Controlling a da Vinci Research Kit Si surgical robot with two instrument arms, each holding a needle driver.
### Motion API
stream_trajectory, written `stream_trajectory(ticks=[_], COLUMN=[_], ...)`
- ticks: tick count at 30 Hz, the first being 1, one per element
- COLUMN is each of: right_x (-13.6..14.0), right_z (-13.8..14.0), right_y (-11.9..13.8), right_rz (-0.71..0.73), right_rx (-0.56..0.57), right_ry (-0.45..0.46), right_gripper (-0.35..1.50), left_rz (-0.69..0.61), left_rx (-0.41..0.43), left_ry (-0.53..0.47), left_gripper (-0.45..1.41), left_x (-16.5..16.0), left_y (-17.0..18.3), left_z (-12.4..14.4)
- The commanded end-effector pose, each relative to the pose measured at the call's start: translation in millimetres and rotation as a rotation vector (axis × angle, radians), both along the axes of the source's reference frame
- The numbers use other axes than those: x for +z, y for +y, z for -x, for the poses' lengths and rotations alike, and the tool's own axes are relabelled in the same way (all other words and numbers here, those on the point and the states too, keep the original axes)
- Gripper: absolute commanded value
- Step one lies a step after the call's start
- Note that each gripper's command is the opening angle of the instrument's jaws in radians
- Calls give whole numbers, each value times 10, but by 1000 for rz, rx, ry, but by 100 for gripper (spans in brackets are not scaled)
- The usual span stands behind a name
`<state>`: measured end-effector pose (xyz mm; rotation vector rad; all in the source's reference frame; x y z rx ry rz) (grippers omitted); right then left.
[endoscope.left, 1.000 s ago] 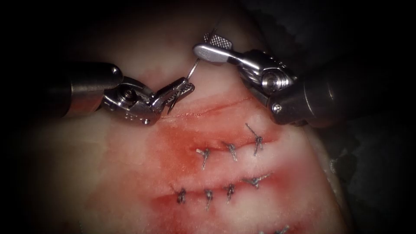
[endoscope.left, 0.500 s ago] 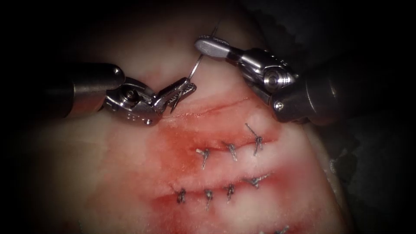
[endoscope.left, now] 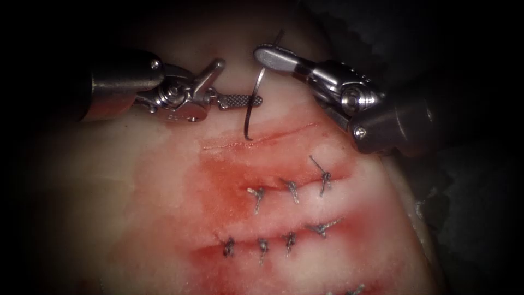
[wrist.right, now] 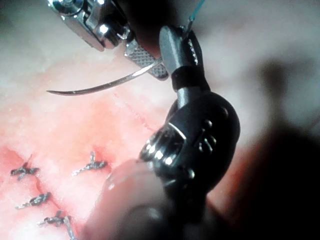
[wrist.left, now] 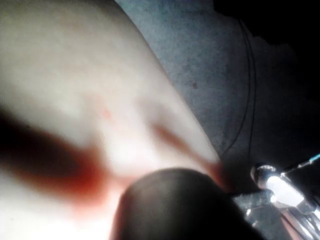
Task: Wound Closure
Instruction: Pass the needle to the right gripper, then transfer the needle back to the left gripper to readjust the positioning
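My right tool (endoscope.left: pixel 266 55) comes in from the right, jaws shut on the curved needle (endoscope.left: pixel 254 98) close to its rear end. The needle hangs free of the tissue (endoscope.left: pixel 164 207), and its tip points down at the thin unstitched cut (endoscope.left: pixel 284 131). My left tool (endoscope.left: pixel 240 82) sits just left of the needle with its jaws wide open and holding nothing; the lower jaw lies beside the needle's curve. Thread (endoscope.left: pixel 279 36) runs up from the right jaws. In the right wrist view the right tool (wrist.right: pixel 172 40) grips the needle (wrist.right: pixel 100 87), with blue thread (wrist.right: pixel 197 12) behind it.
Below the open cut lie two stitched cuts, each with a row of several knots (endoscope.left: pixel 292 188) (endoscope.left: pixel 262 246), in red fluid (endoscope.left: pixel 224 186). Dark drape (endoscope.left: pixel 469 218) borders the tissue on the right. The right tool's shaft (endoscope.left: pixel 393 123) lies over the tissue's upper right.
The right jaws closed on the needle's rear end. The left jaws then let go, opened wide and rose. The needle swung so that its tip points down at the cut.
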<state>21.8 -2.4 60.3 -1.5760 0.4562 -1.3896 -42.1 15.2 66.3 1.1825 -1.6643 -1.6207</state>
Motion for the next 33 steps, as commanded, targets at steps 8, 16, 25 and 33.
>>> stream_trajectory(ticks=[8, 16, 25, 33], right_x=[-3, -16, -33, -17], right_z=[14, -17, -2, 20], right_y=[-1, -19, -24, -10], right_rz=[615, 492, 342, 541], right_rx=[-193, -223, -93, -99], right_ry=[-65, -180, 27, -114], right_gripper=[-35, 9, -35, -35], left_rz=[335, 401, 446, 442], left_rx=[128, 238, 475, 487], left_ry=[410, 443, 524, 541], left_gripper=[106, 100, 44, 51], left_x=[-29, -23, -38, -43], left_y=[39, 31, 6, 13], left_z=[-61, -47, -42, -59])
